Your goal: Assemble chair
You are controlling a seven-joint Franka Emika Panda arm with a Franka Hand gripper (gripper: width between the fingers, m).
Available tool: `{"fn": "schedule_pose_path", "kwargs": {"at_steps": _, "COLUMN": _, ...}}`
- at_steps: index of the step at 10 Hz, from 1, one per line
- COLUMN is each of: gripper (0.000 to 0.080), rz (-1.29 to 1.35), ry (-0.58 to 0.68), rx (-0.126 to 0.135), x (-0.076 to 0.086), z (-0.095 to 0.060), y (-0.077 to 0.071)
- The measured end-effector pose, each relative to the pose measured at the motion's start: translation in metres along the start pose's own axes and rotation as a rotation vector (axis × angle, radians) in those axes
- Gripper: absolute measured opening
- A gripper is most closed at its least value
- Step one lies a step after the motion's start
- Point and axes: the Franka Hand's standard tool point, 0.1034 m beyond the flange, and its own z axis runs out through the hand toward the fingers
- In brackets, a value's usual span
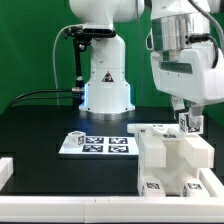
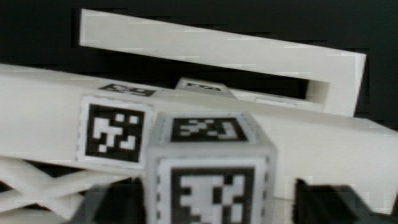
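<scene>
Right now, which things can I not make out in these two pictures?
Gripper: exterior view, fingers can be made out at a tagged block, but whether they are closed on it is unclear. The wrist view shows the fingers only in part, at the bottom.
Chair: exterior view, its lower end is hidden behind the white front rail; wrist view, it fills the picture, so its whole shape is lost.
Marker board: exterior view, tag patterns too small to read.
</scene>
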Motion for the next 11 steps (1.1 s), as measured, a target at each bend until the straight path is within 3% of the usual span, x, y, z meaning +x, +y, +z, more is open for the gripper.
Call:
{"fn": "schedule_pose_path", "kwargs": {"at_steps": 1, "gripper": 0.0487, "rz": -0.045, "ry": 0.003, "rx": -0.001, "x": 0.0, "z": 0.0, "y": -0.001}}
{"fn": "schedule_pose_path", "kwargs": {"at_steps": 2, "gripper": 0.0626, "rz": -0.145, "ry": 0.006, "rx": 0.001, "x": -0.001, "z": -0.002, "y": -0.002}}
{"fn": "schedule_pose_path", "kwargs": {"at_steps": 3, "gripper": 0.0642, "rz": -0.199, "ry": 0.007, "rx": 0.0, "x": -0.005, "z": -0.002, "y": -0.002}}
{"fn": "schedule_pose_path", "kwargs": {"at_steps": 5, "gripper": 0.0648, "rz": -0.488, "ry": 0.046, "rx": 0.005, "x": -0.01, "z": -0.002, "y": -0.002}}
{"fn": "schedule_pose_path", "kwargs": {"at_steps": 8, "gripper": 0.0649, "rz": -0.694, "ry": 0.056, "rx": -0.007, "x": -0.01, "z": -0.001, "y": 0.0}}
{"fn": "schedule_pose_path", "kwargs": {"at_steps": 11, "gripper": 0.0649, "rz": -1.11, "ry": 0.086, "rx": -0.042, "x": -0.011, "z": -0.001, "y": -0.001}}
